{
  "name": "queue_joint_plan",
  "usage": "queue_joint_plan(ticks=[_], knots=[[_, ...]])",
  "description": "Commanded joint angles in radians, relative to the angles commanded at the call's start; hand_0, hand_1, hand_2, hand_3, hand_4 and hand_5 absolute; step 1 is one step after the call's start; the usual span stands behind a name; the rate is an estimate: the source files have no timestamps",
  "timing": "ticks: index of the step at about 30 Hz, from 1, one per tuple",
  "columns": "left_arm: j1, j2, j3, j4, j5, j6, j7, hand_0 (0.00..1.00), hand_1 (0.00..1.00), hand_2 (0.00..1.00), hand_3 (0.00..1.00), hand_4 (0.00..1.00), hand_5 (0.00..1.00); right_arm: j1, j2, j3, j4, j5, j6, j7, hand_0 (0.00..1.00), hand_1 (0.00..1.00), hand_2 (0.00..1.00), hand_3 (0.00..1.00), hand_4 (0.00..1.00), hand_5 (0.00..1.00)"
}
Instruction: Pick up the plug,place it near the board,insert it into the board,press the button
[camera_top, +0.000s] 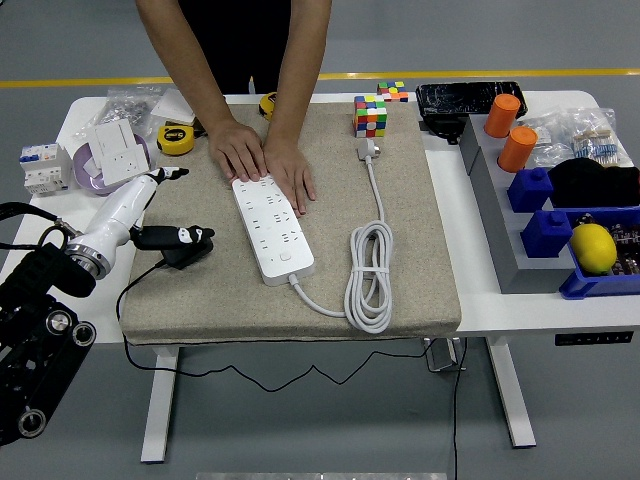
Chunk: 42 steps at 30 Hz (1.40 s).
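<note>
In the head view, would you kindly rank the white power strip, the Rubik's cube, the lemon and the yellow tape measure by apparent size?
1. White power strip, clearly largest.
2. Lemon.
3. Rubik's cube, close to the lemon; it sits farther back, so that ranking is unsure.
4. Yellow tape measure, smallest.

A mat (420, 270) was laid over the middle of the table (480, 305). On it, a power strip (272, 228) was placed left of centre, running from far to near. Its cord (368, 272) was coiled to the right, and its plug (368, 150) was set at the far end, just before a puzzle cube (370, 115). Two hands of a person (262, 160) were rested on the strip's far end (one partly beside it). An adapter (185, 250) was placed near the mat's left edge, under the robot's left hand (160, 215). A tape measure (176, 138) was set on the mat's far left corner, and a wall socket (118, 152) to the far left, off the mat. Bins (590, 285) were ranged along the right.
</note>
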Motion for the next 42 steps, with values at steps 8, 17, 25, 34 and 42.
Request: queue_joint_plan(ticks=[8,17,25,34,42], knots=[[-0.047,-0.018,0.078,0.14,0.007,0.068,-0.028,0.985,0.998,0.942,0.885,0.998,0.363,-0.001,0.0,-0.008,0.0,0.0,0.001,0.0,0.803,0.722,0.715,0.691,0.998,0.783],[-0.05,-0.029,0.089,0.222,0.151,0.156,-0.033,0.905,0.943,0.869,0.85,0.998,0.273,-0.006,-0.002,-0.001,0.0,-0.005,0.0,-0.002,0.804,0.722,0.716,0.692,0.998,0.784],[-0.064,-0.028,0.113,0.283,0.207,0.2,-0.019,0.847,0.898,0.819,0.816,0.998,0.259,-0.002,-0.002,-0.01,0.0,0.006,0.001,0.003,0.804,0.722,0.716,0.692,0.998,0.784],[-0.085,-0.033,0.12,0.317,0.259,0.229,-0.007,0.594,0.586,0.406,0.488,0.977,0.118,-0.003,-0.001,-0.003,0.0,0.002,0.001,0.001,0.805,0.723,0.715,0.693,0.998,0.785],[-0.096,-0.039,0.121,0.329,0.259,0.235,-0.015,0.535,0.478,0.338,0.383,0.873,0.066,-0.001,0.0,-0.004,0.0,0.003,0.001,0.002,0.804,0.723,0.716,0.694,0.998,0.785]])
